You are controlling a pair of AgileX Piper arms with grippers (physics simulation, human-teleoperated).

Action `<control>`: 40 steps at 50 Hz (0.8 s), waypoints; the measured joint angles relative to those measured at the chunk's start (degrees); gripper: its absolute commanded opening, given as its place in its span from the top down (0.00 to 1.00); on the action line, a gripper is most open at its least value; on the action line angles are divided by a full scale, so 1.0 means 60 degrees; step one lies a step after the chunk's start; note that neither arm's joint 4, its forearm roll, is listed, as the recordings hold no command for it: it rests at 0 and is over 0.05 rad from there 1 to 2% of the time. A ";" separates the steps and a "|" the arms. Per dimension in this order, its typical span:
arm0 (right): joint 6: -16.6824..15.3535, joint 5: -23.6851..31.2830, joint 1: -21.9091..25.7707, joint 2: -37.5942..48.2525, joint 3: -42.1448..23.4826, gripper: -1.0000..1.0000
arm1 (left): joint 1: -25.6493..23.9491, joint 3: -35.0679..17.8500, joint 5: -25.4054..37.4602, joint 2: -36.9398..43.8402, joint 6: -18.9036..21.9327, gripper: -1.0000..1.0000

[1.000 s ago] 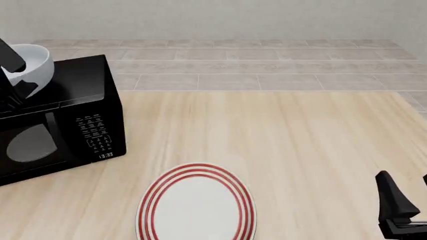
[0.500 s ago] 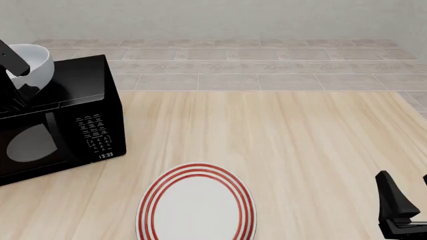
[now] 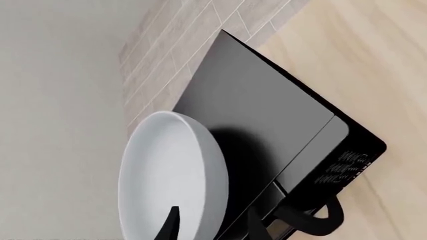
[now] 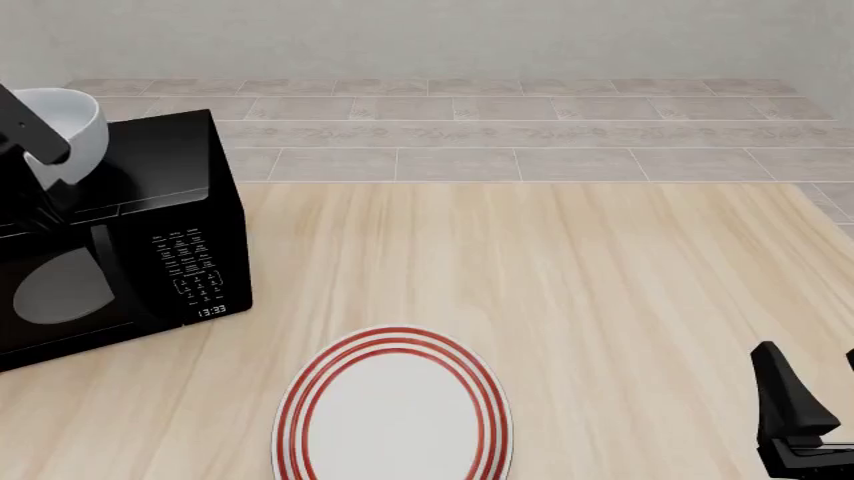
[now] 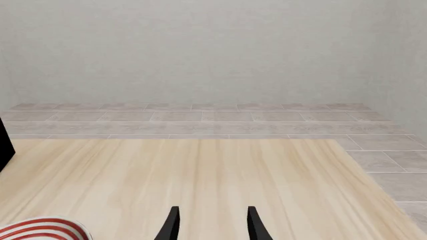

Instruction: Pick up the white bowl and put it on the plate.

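At nine o'clock a black microwave (image 4: pixel 120 235) stands on the wooden desk (image 4: pixel 574 300). Over its top, the left tool (image 4: pixel 34 150) is open around the wall of the upright white bowl (image 4: pixel 70 130). The red-ringed plate (image 4: pixel 394 410) lies at six o'clock. The right tool (image 4: pixel 801 420) sits at four o'clock.

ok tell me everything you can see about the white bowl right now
The white bowl is plain, smooth and deep, with pale grey shading and no pattern. It is upright, its opening facing up, over the top of the black microwave at the table's far left. The left gripper straddles its rim, one finger inside and one outside, still open around it. Whether it touches the microwave is unclear. It is far from the plate.
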 measured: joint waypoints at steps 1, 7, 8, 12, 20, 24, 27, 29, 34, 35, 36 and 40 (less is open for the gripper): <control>0.0000 0.0000 0.0000 0.0000 0.0000 0.00 | 0.0008 0.0010 -0.0025 0.0027 0.0000 0.00; 0.0000 0.0000 0.0000 0.0000 0.0000 0.00 | 0.0041 0.0034 -0.0123 0.0155 -0.0008 0.00; 0.0000 0.0000 0.0000 0.0000 0.0000 0.00 | 0.0046 0.0043 -0.0145 0.0170 -0.0002 0.00; 0.0000 0.0000 0.0000 0.0000 0.0000 0.00 | 0.0076 0.0081 -0.0241 0.0219 0.0027 0.00; 0.0000 0.0000 0.0000 0.0000 0.0000 0.00 | 0.0174 0.0213 -0.0520 0.0300 0.0174 0.00; 0.0001 0.0000 0.0000 0.0000 0.0000 0.00 | 0.0199 0.0251 -0.0593 0.0324 0.0226 0.00; 0.0001 0.0000 0.0000 0.0000 0.0000 0.00 | 0.0206 0.0204 -0.0749 0.0268 0.0202 1.00; 0.0000 0.0000 0.0000 0.0000 0.0000 0.00 | 0.0192 0.0221 -0.0718 0.0297 0.0200 1.00; 0.0000 0.0000 0.0001 0.0000 0.0000 0.00 | 0.0201 0.0258 -0.0675 0.0346 0.0195 1.00; 0.0000 0.0000 0.0001 0.0000 0.0000 0.00 | 0.0200 0.0261 -0.0671 0.0352 0.0196 1.00; 0.0000 0.0000 0.0001 0.0000 0.0000 0.00 | 0.0194 0.0256 -0.0670 0.0354 0.0196 1.00; 0.0000 0.0000 0.0000 0.0000 0.0000 0.00 | 0.0195 0.0254 -0.0647 0.0383 0.0200 1.00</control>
